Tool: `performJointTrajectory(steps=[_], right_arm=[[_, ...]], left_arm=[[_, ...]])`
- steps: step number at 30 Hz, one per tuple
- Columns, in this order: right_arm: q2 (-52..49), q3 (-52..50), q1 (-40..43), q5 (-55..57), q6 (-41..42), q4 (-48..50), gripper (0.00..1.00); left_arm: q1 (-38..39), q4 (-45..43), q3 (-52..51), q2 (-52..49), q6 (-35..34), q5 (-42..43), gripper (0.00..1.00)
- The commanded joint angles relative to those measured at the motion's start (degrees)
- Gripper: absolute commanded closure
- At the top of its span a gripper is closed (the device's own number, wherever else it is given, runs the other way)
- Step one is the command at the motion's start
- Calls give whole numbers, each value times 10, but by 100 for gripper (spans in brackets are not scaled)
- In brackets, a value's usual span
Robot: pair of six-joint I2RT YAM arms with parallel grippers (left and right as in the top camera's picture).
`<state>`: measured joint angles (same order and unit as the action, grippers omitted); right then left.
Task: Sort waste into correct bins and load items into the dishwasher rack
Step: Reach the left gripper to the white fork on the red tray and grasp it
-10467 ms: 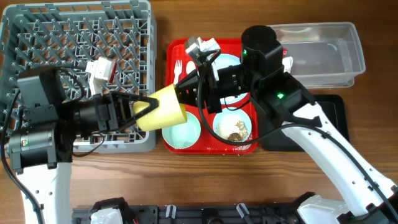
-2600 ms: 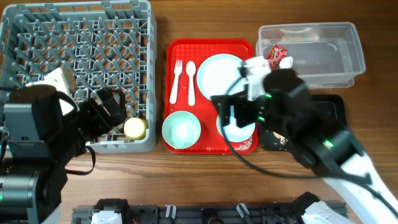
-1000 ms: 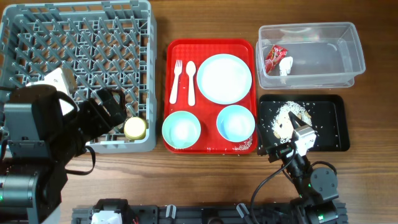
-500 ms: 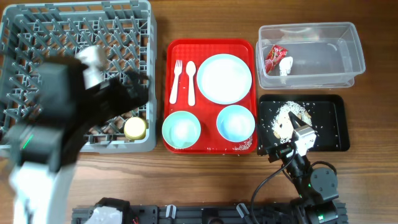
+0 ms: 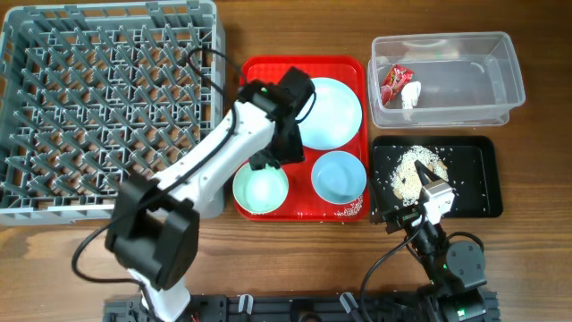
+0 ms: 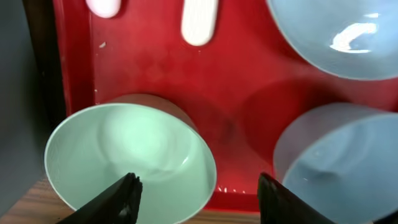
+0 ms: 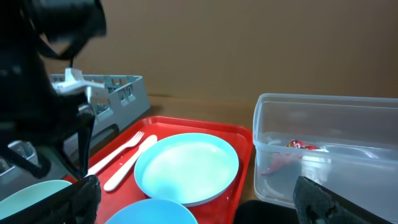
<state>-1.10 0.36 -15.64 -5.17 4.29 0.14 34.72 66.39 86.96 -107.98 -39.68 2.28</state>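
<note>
**Red tray (image 6: 161,68) beneath a part-open left gripper (image 6: 199,199)**

White plastic shows in the fork (image 7: 122,151) and spoon (image 7: 132,163), which lie side by side on the tray's left part. Their long axes are parallel and run from the near edge to the far edge. Both heads point away from the robot and both handle ends point toward the mint-green bowl (image 6: 124,162).

The pale blue bowl (image 5: 340,176) sits upright just right of the mint-green bowl, and the glossy, flat pale blue plate (image 5: 335,112) lies beyond it.

The clear tub (image 5: 474,80) and black tray (image 5: 474,179) both have their long sides running left to right, the tub the farther of the two. A crinkled red wrapper (image 5: 393,79) touches a white scrap (image 5: 409,94) in the tub's left end. Beige crumbs (image 5: 411,165) are scattered over the black tray's left half.

The left gripper hangs over the tray's middle, fingers partly spread with nothing between them. The right gripper (image 7: 199,208) hangs over the black tray, its fingers far apart.

Half a second ago the left arm (image 5: 214,161) was over the grey rack (image 5: 89,98). Now it stretches across the rack's near right corner to the tray and hides the fork and spoon from overhead. The right arm and the waste have not moved.
</note>
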Motion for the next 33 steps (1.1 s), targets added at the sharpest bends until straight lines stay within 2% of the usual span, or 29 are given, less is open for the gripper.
performJointTrajectory(steps=[1, 5, 9, 14, 17, 21, 24, 27, 33], right_arm=[[5, -1, 3, -10, 6, 3, 0], [5, -1, 3, -10, 6, 3, 0], [5, -1, 3, -10, 6, 3, 0], [5, -1, 3, -10, 6, 3, 0], [5, -1, 3, -10, 6, 3, 0], [5, -1, 3, -10, 6, 3, 0], [5, -1, 3, -10, 6, 3, 0], [5, -1, 3, -10, 6, 3, 0], [5, -1, 3, -10, 6, 3, 0]], left_arm=[[0, -6, -7, -10, -45, -29, 44], [1, -6, -9, -10, -48, -36, 46], [-3, -29, -9, -10, -45, -99, 44], [-18, -134, -9, -10, 35, -177, 41], [-66, -190, -9, -12, 73, -157, 37], [-135, -245, -9, -28, 139, -45, 38], [-171, -272, -9, -56, 210, 39, 43], [-177, -274, -9, -86, 230, 44, 47], [-159, -271, -9, -130, 230, -5, 47]])
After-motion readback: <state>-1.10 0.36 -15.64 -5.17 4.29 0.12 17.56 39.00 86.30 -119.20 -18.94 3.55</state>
